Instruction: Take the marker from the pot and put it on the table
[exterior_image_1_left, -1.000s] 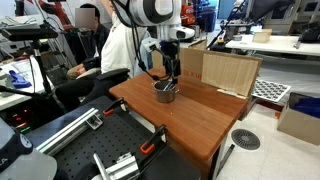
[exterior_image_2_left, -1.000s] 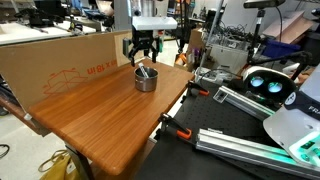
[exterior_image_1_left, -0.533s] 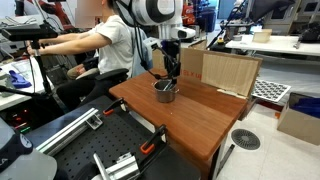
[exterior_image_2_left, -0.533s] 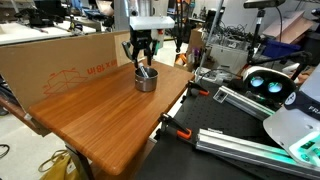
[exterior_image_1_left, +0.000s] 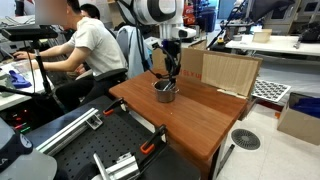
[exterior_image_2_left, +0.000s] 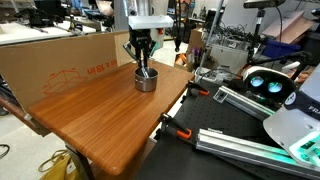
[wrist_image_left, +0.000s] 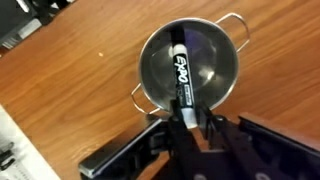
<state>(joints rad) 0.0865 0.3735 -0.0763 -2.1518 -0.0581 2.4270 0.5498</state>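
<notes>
Between the jaws, the marker (wrist_image_left: 181, 75) has a glossy dark plastic barrel with white print. Just beyond the jaws, the pot (wrist_image_left: 226, 72) is polished silver metal, reflective inside. Around it, the table (wrist_image_left: 80, 70) is smooth red-brown wood with a soft sheen. The gripper (wrist_image_left: 186, 120) looks matt black.

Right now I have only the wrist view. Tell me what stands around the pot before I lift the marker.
Observer: A big cardboard box stands along the table edge, close beside the pot.
Operator: Give me the gripper's height.
Observer: The gripper hangs straight above the pot, which sits on the wood, fingertips dipped inside its rim around the marker.
Operator: Name anyone nearby.
Observer: A person sits at a desk beyond the table, facing away from the arm.
</notes>
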